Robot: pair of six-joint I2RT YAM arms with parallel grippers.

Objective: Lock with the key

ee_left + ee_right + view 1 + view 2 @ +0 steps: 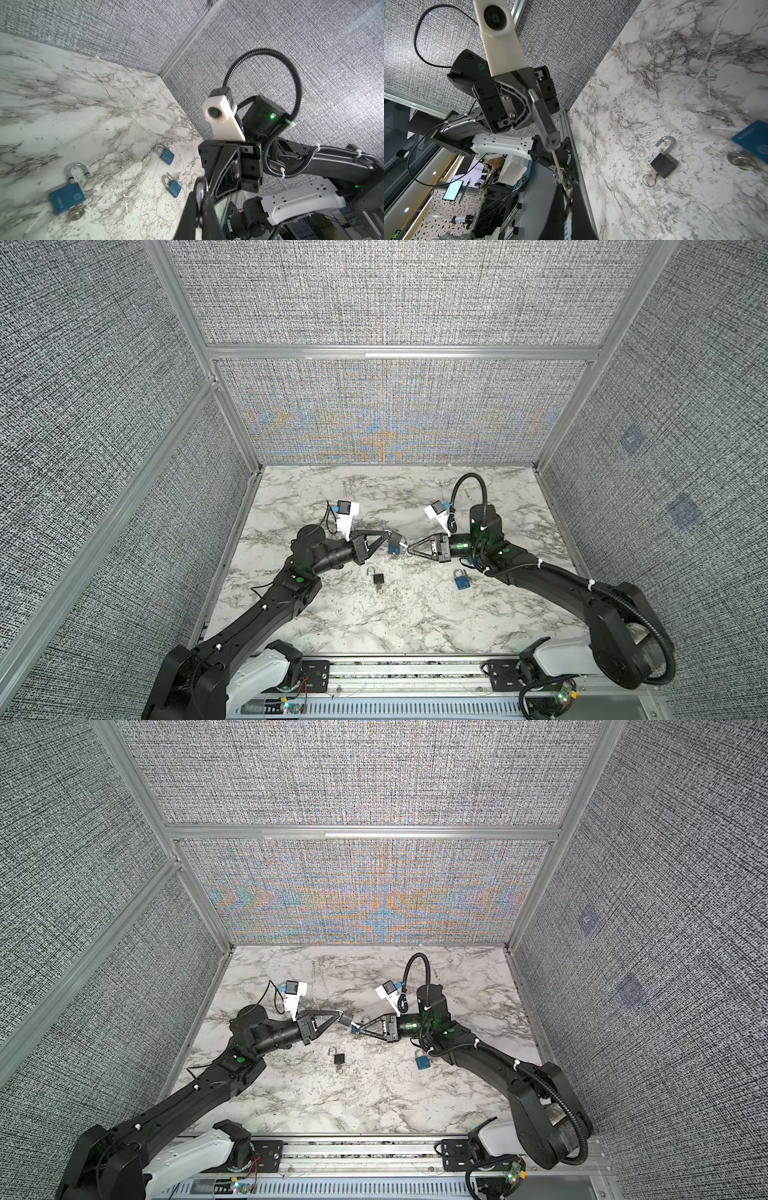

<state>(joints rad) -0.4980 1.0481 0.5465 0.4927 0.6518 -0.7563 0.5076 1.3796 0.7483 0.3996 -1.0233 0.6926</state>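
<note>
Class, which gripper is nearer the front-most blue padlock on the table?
Right. The right gripper hangs behind and left of the padlock; the left gripper is farther left, beyond it.

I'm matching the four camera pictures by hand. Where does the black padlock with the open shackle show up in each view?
Top view: black padlock near the middle of the marble table.
Top view: the black padlock, same spot.
Left wrist: not in it.
Right wrist: black padlock on the marble, its key inserted.
Shared landmark: the large blue padlock with a key ring, lying nearby.
</note>
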